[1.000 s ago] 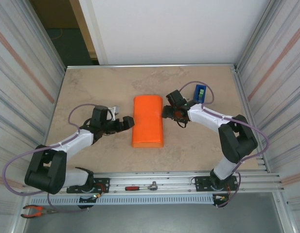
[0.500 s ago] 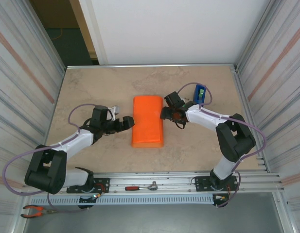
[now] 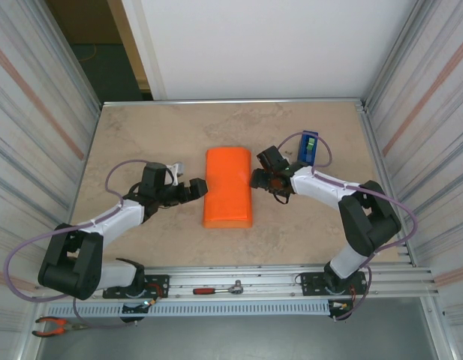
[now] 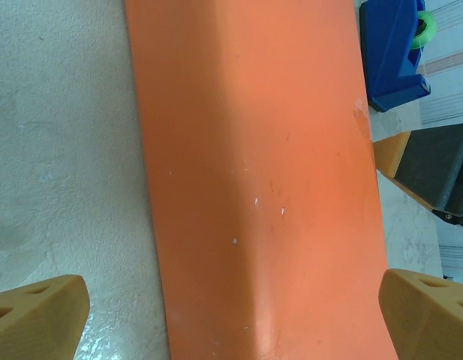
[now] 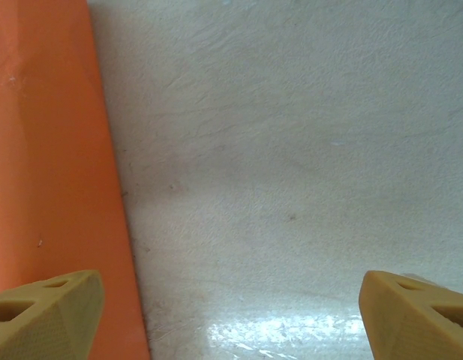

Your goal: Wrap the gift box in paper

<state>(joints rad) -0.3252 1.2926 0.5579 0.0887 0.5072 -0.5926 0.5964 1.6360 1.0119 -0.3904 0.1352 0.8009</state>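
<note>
- Pliers with red handles lie on the near ledge at the far left, off the table.
- My left gripper lies low over the table, pointing right at the left long edge of the paper. Its jaws are released and spread wide. In the left wrist view its 2 tan fingertips sit in the bottom corners with the orange sheet running up between them. I cannot tell whether either tip touches the sheet.
- A red-handled ratchet rests on the near rail, between the 2 arm bases.
- The paper sits mid-table as 1 long orange bundle, long axis running near to far, with rounded far corners. From the left wrist it shows a soft ridge along its length and a few small pale specks. It is raised like a cover over something. The box is hidden, so I cannot see it directly.
- My right gripper is at the right long edge of the paper, toward the far half, pointing left. Its jaws are also released. In the right wrist view the fingertips stand far apart, the left 1 over the orange edge and the other over bare tabletop. They grasp nothing.
- A blue tape dispenser with a green roll stands on the table just right of and beyond the right gripper, clear of the paper.
</note>
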